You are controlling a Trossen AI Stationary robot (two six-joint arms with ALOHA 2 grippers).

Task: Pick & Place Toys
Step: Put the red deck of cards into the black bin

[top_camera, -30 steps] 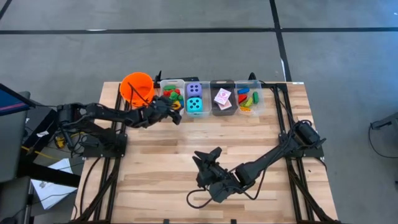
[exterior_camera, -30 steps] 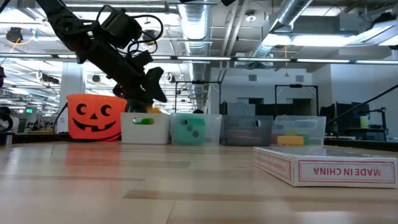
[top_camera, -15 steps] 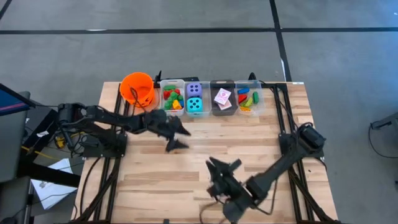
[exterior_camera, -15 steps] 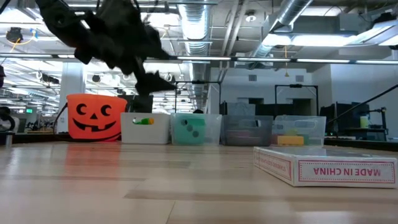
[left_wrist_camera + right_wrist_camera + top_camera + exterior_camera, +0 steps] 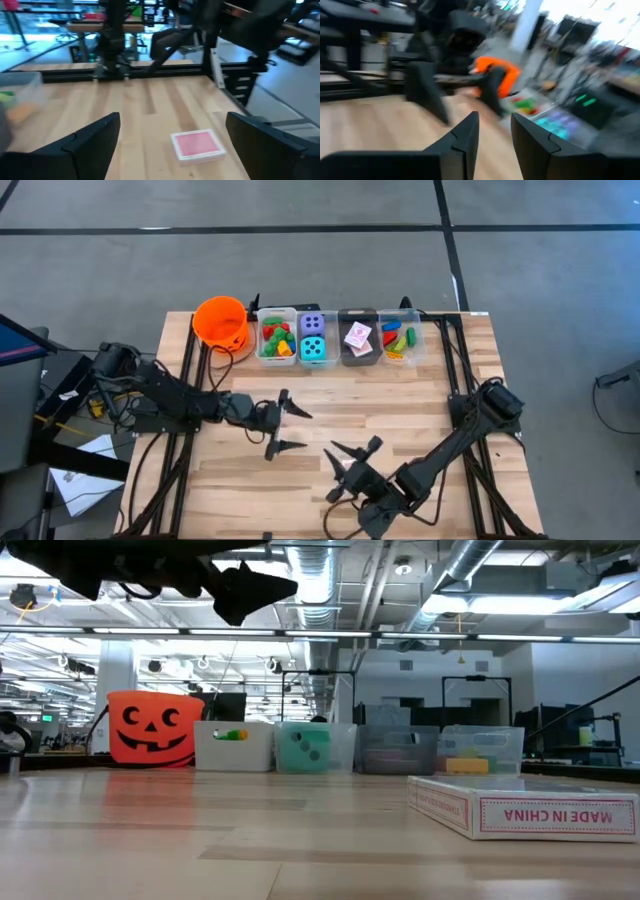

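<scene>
Toys sit mostly sorted in the clear bins (image 5: 338, 315) along the table's far edge: coloured bricks (image 5: 277, 340), a purple die (image 5: 313, 324) above a teal die (image 5: 314, 349), and pink-backed cards (image 5: 358, 336). A pink card box (image 5: 197, 145) lies flat on the bare wood. My left gripper (image 5: 292, 428) hovers mid-table, fingers spread wide and empty, pointing toward that box. My right gripper (image 5: 495, 122) is near the front edge, its fingers a narrow gap apart, pinching nothing. An orange bucket (image 5: 221, 320) stands beside the bins.
</scene>
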